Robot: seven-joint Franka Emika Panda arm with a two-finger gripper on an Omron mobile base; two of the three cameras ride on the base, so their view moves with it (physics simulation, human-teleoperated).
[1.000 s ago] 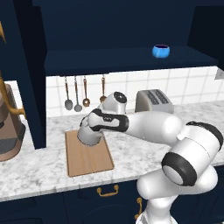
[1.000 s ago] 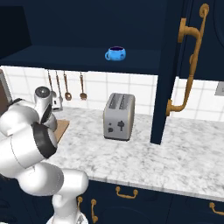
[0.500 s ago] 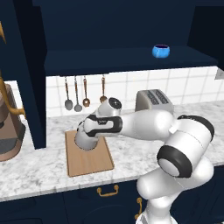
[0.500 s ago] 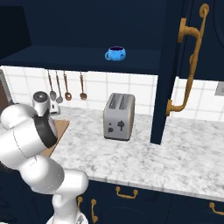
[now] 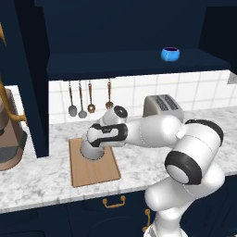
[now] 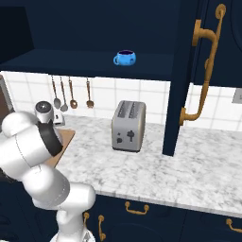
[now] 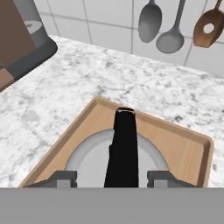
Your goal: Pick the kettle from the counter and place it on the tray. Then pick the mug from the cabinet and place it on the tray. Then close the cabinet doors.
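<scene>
Kettle (image 7: 116, 164) sits on the tray (image 7: 186, 151), tool (image 7: 114, 179) fingers parted beside its handle; lifting crookedly could snag it and tip it.

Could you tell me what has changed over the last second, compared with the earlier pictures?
The gripper has spread its fingers away from the kettle's black handle, letting go; the kettle now sits on the tray. The arm leans slightly further left than before. The mug on the cabinet shelf, the toaster and the open doors are unchanged.
</scene>
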